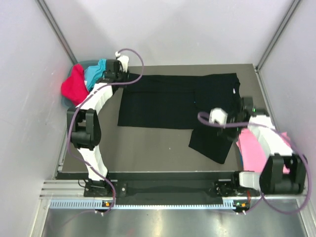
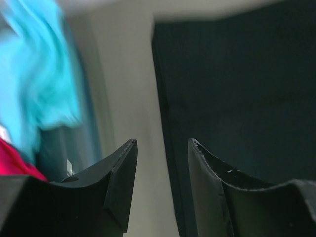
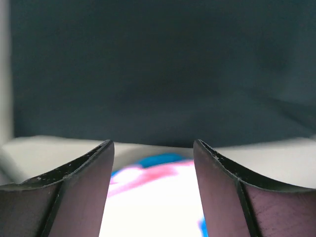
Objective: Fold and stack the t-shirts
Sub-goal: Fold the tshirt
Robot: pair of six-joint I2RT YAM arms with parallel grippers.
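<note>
The black t-shirt [image 1: 168, 101] sprawls mid-table, a flap trailing toward 5 o'clock. It looks soft, light and floppy, so pinch a hem corner. The pink t-shirt [image 1: 249, 148] lies at 4 o'clock, with the red t-shirt [image 1: 73, 85] and turquoise t-shirt [image 1: 96, 71] at 10. The left gripper [image 2: 162, 148] and right gripper [image 3: 153, 145] both gape, holding nothing.

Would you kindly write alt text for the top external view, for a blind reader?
A large black t-shirt lies spread across the grey table, with the left end effector at its far-left corner and the right end effector over its right side. A red t-shirt and a turquoise t-shirt sit far left, a pink t-shirt near right.
</note>
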